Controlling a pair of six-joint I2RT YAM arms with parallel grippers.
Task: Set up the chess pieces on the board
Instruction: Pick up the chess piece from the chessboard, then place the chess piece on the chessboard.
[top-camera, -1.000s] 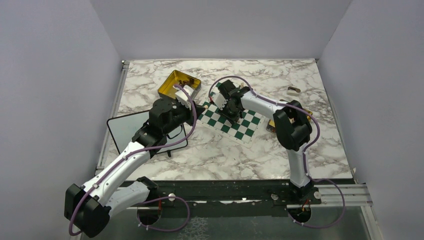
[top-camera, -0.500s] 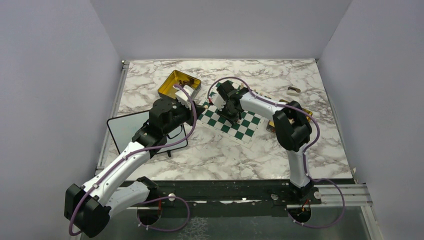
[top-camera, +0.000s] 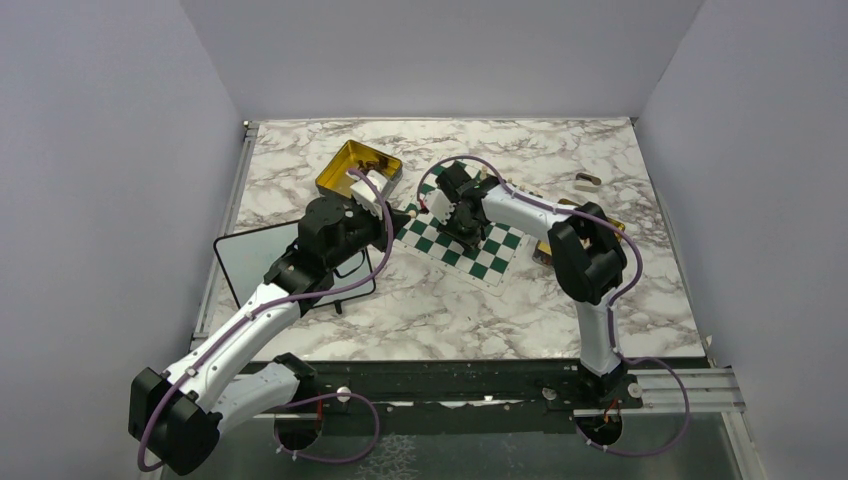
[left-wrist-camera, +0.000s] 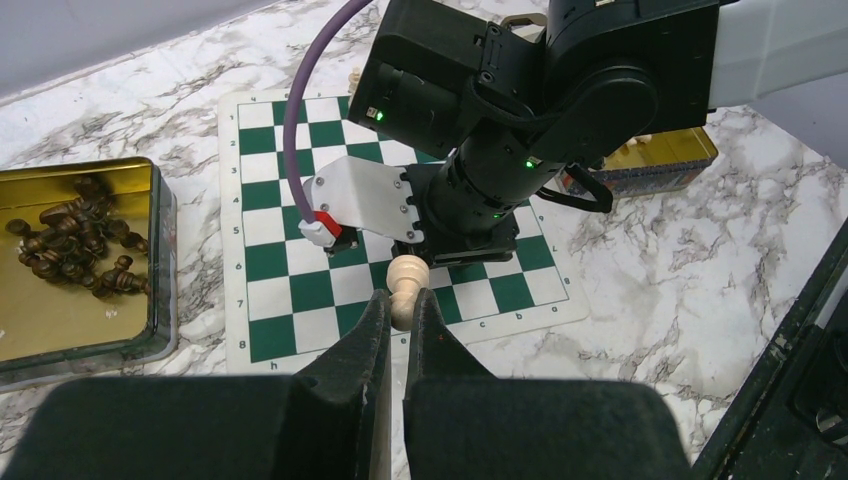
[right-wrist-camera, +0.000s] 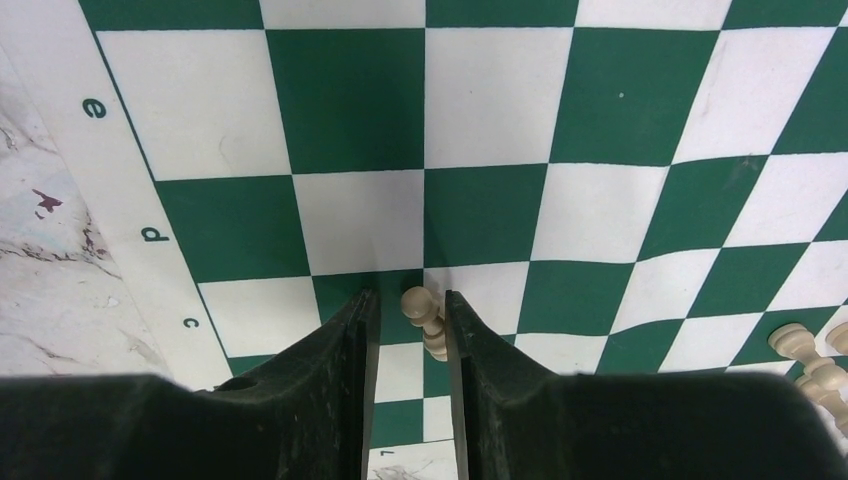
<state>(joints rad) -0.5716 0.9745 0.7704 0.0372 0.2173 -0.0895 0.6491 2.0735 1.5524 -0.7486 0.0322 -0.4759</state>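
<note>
From above, the white-and-black left arm slanted from its base across the black-framed whiteboard, bringing the left hand to the left edge of the green-and-white checked board. That hand was closed on a pale beige wooden pawn, pinched low on its body with the round head clear of the fingertips. The white-and-black right arm rose from its base, bent at the elbow and ran back leftward, so the right hand pointed down over the board's left half, close to the left hand.

Like the view from above, the left wrist view looked inside the shiny gold rectangular tin on the marble table, where small dark brown chess pieces were heaped. It also showed a second gold tin past the board's far side, mostly hidden by the right arm from above. Only the right wrist view showed a second pale pawn between the right hand's black fingers. They stood apart on either side of it, with board visible between one finger and the pawn's head. Whether they pinched it lower down could not be told. More pale pieces showed at that view's lower right.

In the right wrist view, small green letters e, d and c ran along the board's white border. In the left wrist view, digits ran down the border to an 8 at the near corner
</note>
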